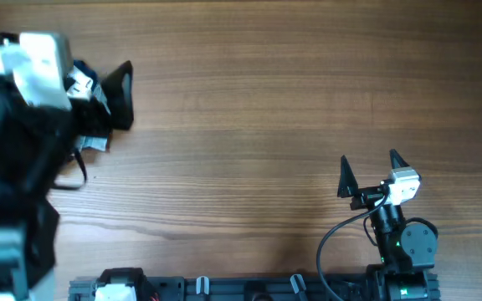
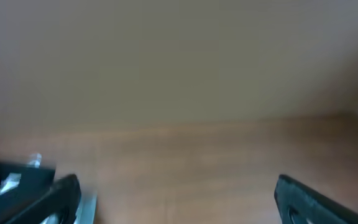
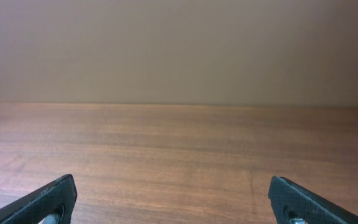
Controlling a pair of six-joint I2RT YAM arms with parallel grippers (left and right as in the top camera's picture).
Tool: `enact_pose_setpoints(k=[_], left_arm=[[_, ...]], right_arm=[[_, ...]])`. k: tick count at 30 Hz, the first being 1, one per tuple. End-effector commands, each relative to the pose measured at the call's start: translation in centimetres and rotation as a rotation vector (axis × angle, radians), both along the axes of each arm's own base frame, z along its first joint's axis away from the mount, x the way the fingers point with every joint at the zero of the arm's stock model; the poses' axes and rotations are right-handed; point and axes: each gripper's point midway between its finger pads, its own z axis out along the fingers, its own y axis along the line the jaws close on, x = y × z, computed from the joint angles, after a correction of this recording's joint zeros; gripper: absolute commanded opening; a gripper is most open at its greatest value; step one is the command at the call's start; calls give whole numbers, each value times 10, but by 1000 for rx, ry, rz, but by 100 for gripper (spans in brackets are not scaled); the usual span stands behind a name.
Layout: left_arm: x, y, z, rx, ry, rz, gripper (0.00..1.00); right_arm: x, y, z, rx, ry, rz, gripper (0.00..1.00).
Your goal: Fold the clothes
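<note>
- Near the lower right edge of the table (image 1: pixel 249 100), the right gripper (image 1: pixel 369 160) stands with its jaws spread wide, holding nothing.
- At far left, the left gripper (image 2: pixel 179 196) hangs over the wood, jaws likewise wide apart and holding nothing.
- The clothes: a blurred dark mass (image 1: pixel 15 150) fills the overhead's left edge — arm or black fabric, I cannot tell.

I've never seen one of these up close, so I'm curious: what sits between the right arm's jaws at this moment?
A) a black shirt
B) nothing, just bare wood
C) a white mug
B: in the right wrist view the jaws stand wide apart, with only the wooden table showing between them.
</note>
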Motion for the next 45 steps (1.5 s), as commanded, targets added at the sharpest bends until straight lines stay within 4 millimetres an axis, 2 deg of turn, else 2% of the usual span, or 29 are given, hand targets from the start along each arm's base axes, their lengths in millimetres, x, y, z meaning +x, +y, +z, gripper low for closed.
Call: enact_pose_setpoints(k=[1, 10, 16, 22, 28, 38, 42, 45], left_arm=[[-8, -8, -37, 2, -57, -29, 100], [-50, -5, -118, -67, -140, -7, 100], [-66, -4, -145, -74, -277, -8, 100], [-65, -4, -184, -113, -371, -8, 100], [-57, -3, -213, -116, -415, 0, 100], [-52, -1, -261, -110, -235, 17, 100], [-52, -1, -275, -107, -176, 21, 100], [-52, -1, -275, -107, -175, 21, 100]], right_arm=[[0, 1, 0, -12, -2, 7, 100], [0, 1, 0, -12, -2, 8, 100], [0, 1, 0, -12, -2, 8, 100], [0, 1, 0, -12, -2, 8, 100], [0, 1, 0, -12, -2, 8, 100], [0, 1, 0, -12, -1, 7, 100], [0, 1, 0, -12, -1, 8, 100], [0, 1, 0, -12, 0, 8, 100]])
